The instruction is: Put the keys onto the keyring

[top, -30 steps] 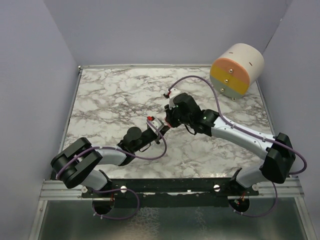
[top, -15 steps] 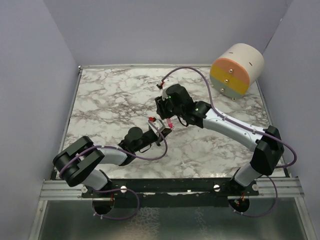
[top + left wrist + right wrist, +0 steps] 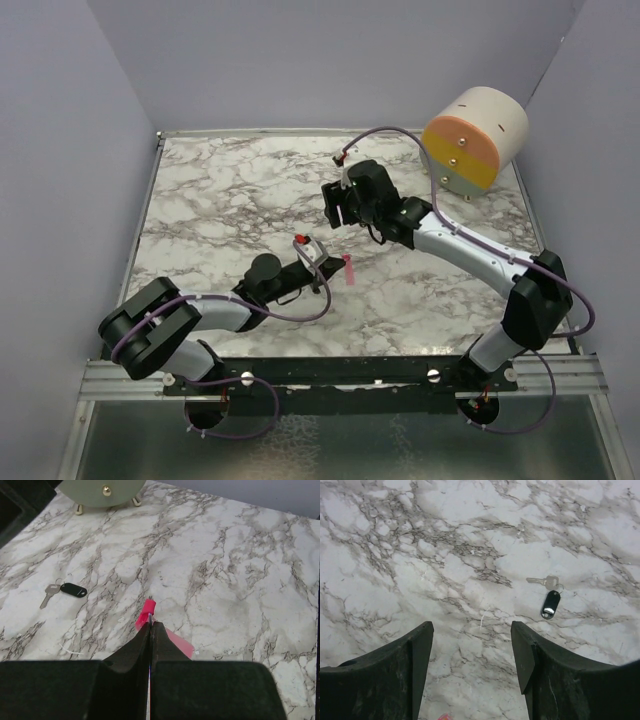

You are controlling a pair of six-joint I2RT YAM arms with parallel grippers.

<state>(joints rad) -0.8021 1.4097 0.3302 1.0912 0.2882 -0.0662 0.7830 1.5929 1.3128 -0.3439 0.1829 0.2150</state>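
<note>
Right jaws have opened and backed off the keyring (image 3: 348, 270).

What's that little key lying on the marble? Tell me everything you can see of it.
The key is small, silvery and looks like metal, with a rounded head and a short blade. A thin little ring at its head joins it to a glossy black oval tag, which lies at an angle to the blade. The whole set lies flat on the marble table, and nothing else touches it. The open right gripper is clear of it.
</note>
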